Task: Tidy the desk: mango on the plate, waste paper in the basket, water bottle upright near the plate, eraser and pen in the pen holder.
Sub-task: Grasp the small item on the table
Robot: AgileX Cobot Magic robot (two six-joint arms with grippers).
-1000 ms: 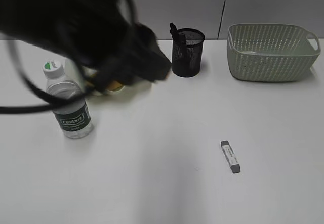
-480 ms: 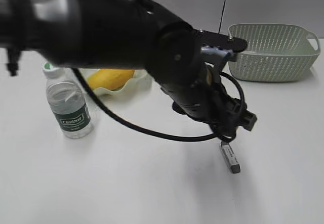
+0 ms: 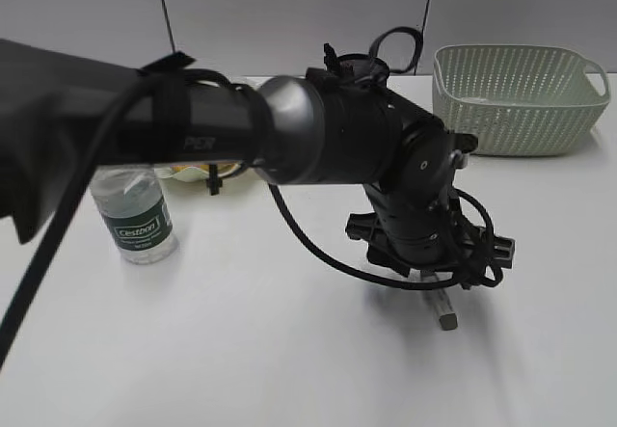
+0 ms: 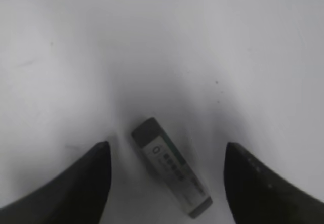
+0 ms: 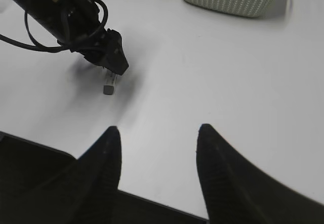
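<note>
Since half a second back the left arm has swung further over and dropped right on top of the eraser (image 4: 171, 174), so in the exterior view only the eraser's near end pokes out below the wrist. It's lying flat on the tabletop (image 3: 289, 350), front right, well away from the pen holder (image 3: 359, 65), which is mostly hidden behind the arm.

From the left wrist cam the left fingers (image 4: 167, 155) are spread wide, one on each side of the eraser, holding nothing. The eraser sits at a slant between them rather than square across, and roughly centred, so I'd guess the grip might need a small twist or it'll pinch on the corners. Straddling it like that makes sense as a setup for closing on it, then the carry to the holder.

Right fingers (image 5: 158, 148) hang parked over the near edge, also apart and empty, looks like just keeping out of the way.

Rest of the job seems mostly sorted: bottle (image 3: 133, 215) stands upright just beside the plate (image 3: 183, 171), only a sliver of which shows under the arm. Can't see the mango now. Basket (image 3: 516, 94) sits at the back right; can't tell from here if the paper's in it.
</note>
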